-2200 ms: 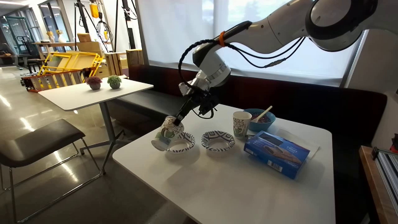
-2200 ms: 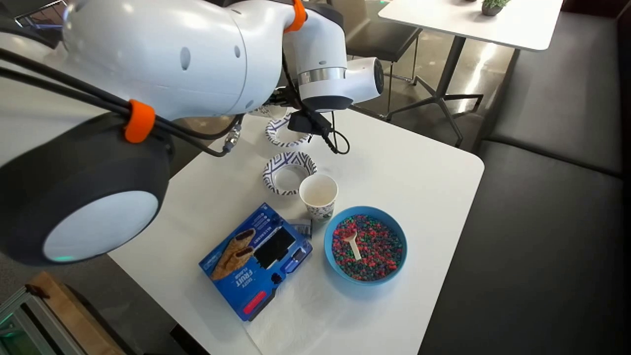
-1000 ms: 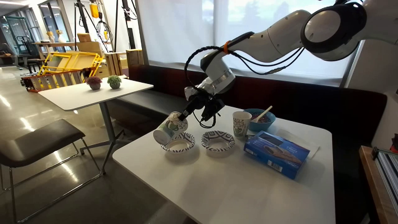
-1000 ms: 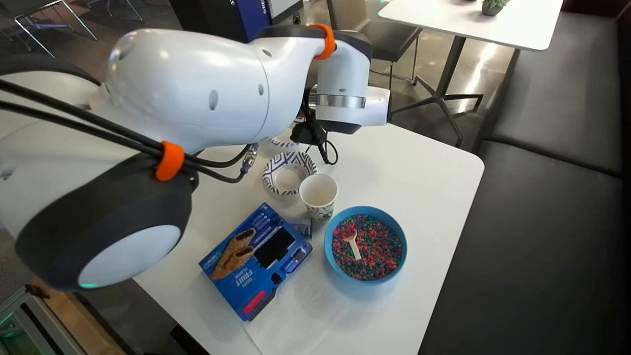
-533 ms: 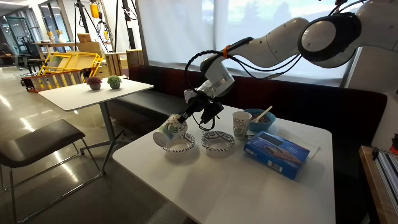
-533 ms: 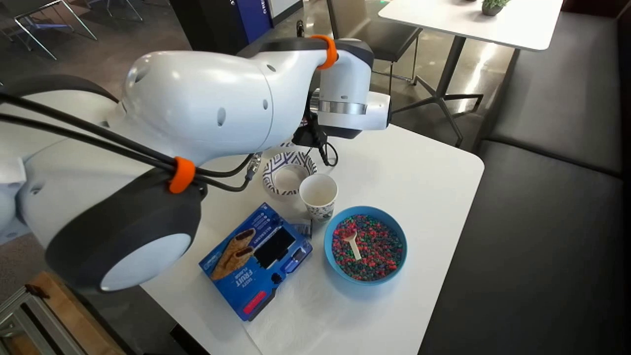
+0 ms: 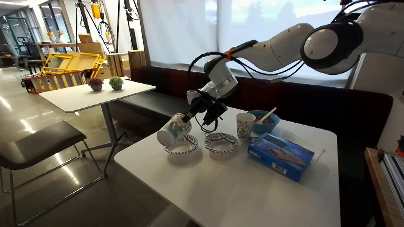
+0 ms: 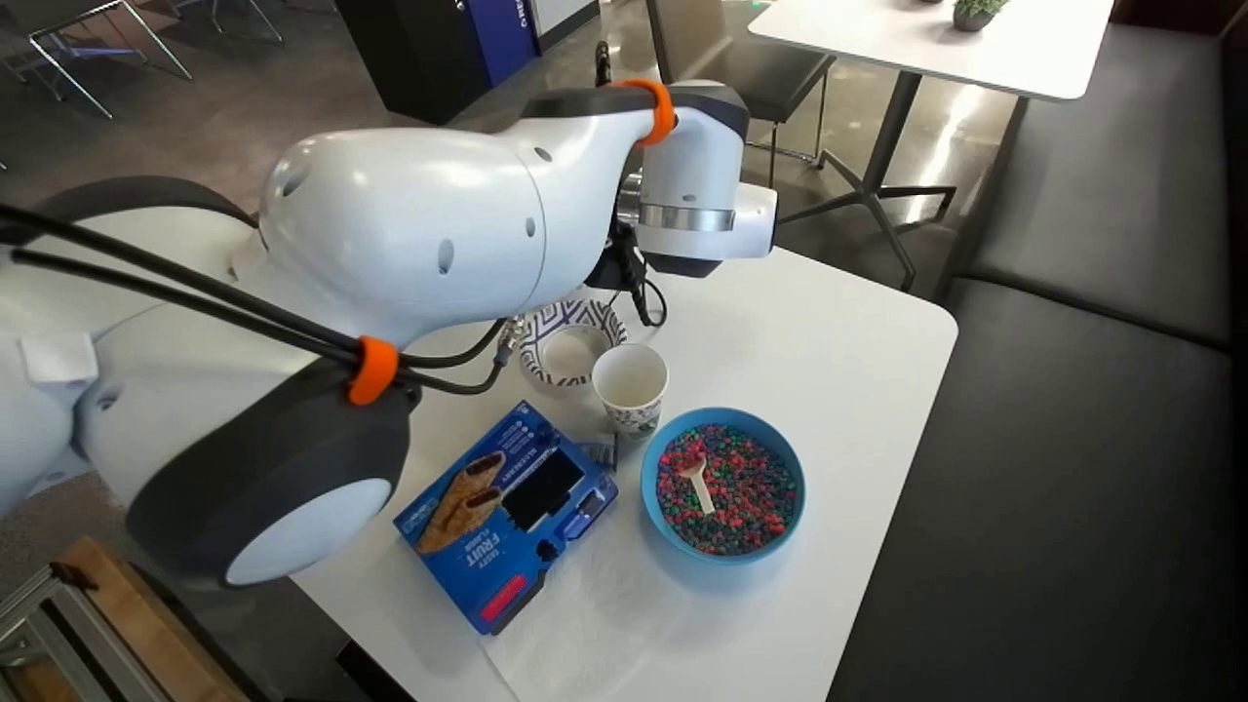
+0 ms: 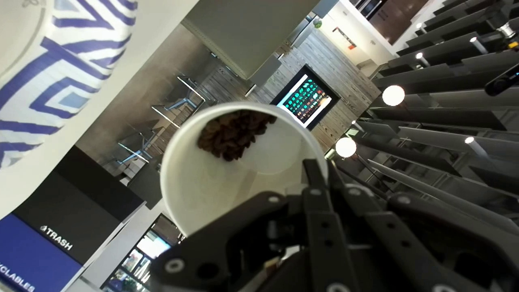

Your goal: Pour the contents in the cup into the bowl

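My gripper [image 7: 186, 118] is shut on the rim of a printed paper cup [image 7: 176, 127], the cup of the task. The cup leans far over, its base low toward the table's near left and its mouth facing up and back. In the wrist view the gripper [image 9: 322, 168] has one finger inside the cup's wall, one outside. Brown pieces [image 9: 233, 136] rest deep inside the cup [image 9: 198, 194]. Below, partly covered by it, stands a white bowl [image 7: 193, 144] with a dark-patterned rim; a like bowl [image 7: 221, 136] is beside it. Which is meant I cannot tell. The arm hides the held cup in an exterior view.
An upright printed cup [image 8: 629, 375] stands by the second bowl [image 8: 575, 317]. Behind it is a blue bowl [image 8: 795, 497] of coloured bits with a spoon [image 8: 700, 483]. A blue box [image 8: 502, 517] lies near. The table's edge [image 7: 139, 170] runs close to the held cup.
The held cup has risen slightly, shifted a little right in an exterior view and tipped nearer to level. The arm's elbow has come down. The bowls and other things have stayed put.
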### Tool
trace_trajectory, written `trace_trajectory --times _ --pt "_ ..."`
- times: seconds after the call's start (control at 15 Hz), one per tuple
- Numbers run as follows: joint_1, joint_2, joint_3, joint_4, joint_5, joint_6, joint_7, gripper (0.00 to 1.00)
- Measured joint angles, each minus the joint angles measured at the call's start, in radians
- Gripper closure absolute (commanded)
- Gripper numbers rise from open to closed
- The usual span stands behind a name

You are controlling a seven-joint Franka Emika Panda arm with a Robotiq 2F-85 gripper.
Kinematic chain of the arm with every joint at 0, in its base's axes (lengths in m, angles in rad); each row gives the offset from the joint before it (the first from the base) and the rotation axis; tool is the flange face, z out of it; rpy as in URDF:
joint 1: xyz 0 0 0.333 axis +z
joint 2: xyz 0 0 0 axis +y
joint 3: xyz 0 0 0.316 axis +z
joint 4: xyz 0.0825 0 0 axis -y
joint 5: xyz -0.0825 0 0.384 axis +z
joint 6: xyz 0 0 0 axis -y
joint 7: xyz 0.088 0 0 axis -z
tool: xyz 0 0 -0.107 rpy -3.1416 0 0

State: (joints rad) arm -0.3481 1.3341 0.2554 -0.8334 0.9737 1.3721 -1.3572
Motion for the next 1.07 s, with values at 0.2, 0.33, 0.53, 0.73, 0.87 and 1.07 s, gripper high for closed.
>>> trace_trajectory --times 0.2,0.33,0.53,0.73,0.87,1.07 --pt "-0.002 0.017 0.007 0.025 0.004 -0.021 0.008 0.99" --pt "-0.002 0.025 0.013 0.035 0.004 -0.025 0.014 0.99" --pt "-0.002 0.036 0.022 0.051 0.004 -0.026 0.025 0.99" --pt "-0.003 0.047 0.028 0.066 0.004 -0.027 0.038 0.99" --pt "-0.003 0.053 0.032 0.076 0.004 -0.027 0.046 0.99" --pt "-0.005 0.064 0.038 0.093 0.004 -0.034 0.055 0.99"
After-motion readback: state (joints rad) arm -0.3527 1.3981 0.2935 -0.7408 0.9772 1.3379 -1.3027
